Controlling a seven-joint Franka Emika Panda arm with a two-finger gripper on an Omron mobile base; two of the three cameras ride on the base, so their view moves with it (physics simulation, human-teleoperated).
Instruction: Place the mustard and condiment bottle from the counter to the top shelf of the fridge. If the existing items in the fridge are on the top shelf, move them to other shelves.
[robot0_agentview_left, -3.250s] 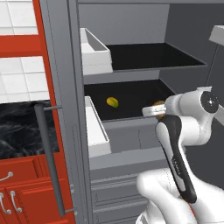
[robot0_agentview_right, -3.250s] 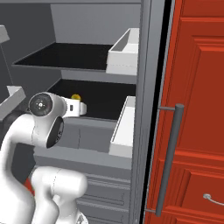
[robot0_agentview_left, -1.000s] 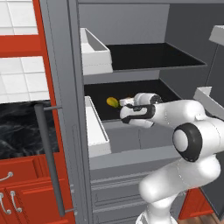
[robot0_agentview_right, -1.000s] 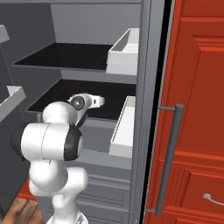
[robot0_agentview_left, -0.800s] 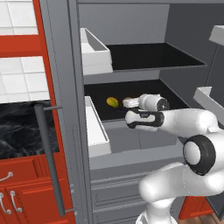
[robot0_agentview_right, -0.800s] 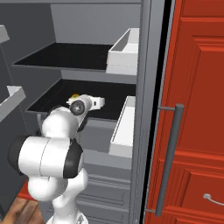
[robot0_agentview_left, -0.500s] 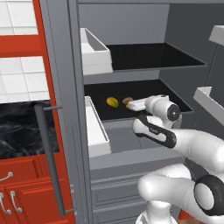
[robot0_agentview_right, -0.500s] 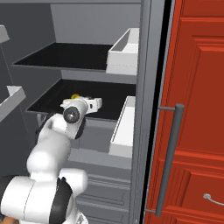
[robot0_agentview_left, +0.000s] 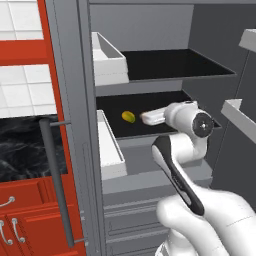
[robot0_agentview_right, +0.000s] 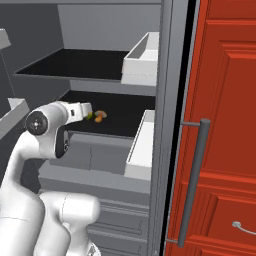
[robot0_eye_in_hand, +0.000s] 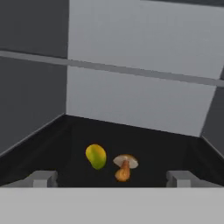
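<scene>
Fridge (robot0_agentview_left: 70, 75) middle shelf holds fruit (robot0_eye_in_hand: 96, 156) beside mushroom (robot0_eye_in_hand: 124, 166); jaws spread, empty.

Fridge count: two small items on one shelf.
One yellow-green fruit (robot0_eye_in_hand: 96, 156), one orange-tan mushroom (robot0_eye_in_hand: 124, 166), two black shelves, four white door bins.

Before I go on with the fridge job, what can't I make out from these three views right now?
- Mushroom piece: in the left base view, hidden behind the hand.
- Fruit: in the right base view, mostly hidden by the hand.
- Gripper: hand view's bottom edge cuts it off below its fingertips; jaws stand wide.
- Counter: left base view's edge and the fridge door cut it off.
</scene>
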